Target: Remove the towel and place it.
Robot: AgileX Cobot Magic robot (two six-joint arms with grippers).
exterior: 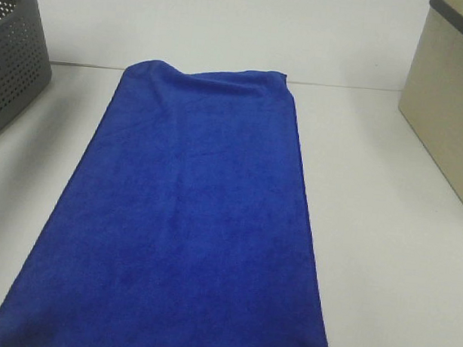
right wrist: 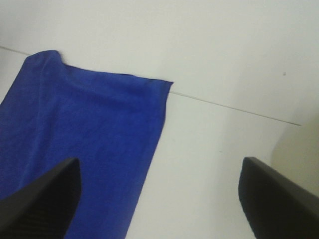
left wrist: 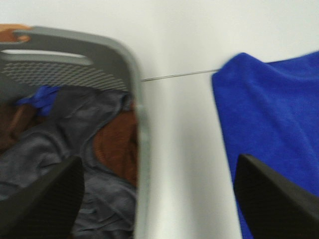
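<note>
The deep blue towel (exterior: 186, 218) lies spread flat along the middle of the white table, its far end slightly rumpled. It also shows in the left wrist view (left wrist: 274, 129) and the right wrist view (right wrist: 79, 144). My left gripper (left wrist: 159, 199) is open and empty, its dark fingers (left wrist: 45, 199) wide apart over the grey basket's rim, to the left of the towel. My right gripper (right wrist: 159, 199) is open and empty, above the bare table to the right of the towel. Neither gripper shows in the exterior high view.
A grey perforated basket (exterior: 8, 62) stands at the far left; in the left wrist view its rim (left wrist: 134, 89) encloses grey, brown and blue cloths. A beige box (exterior: 459, 105) stands at the far right.
</note>
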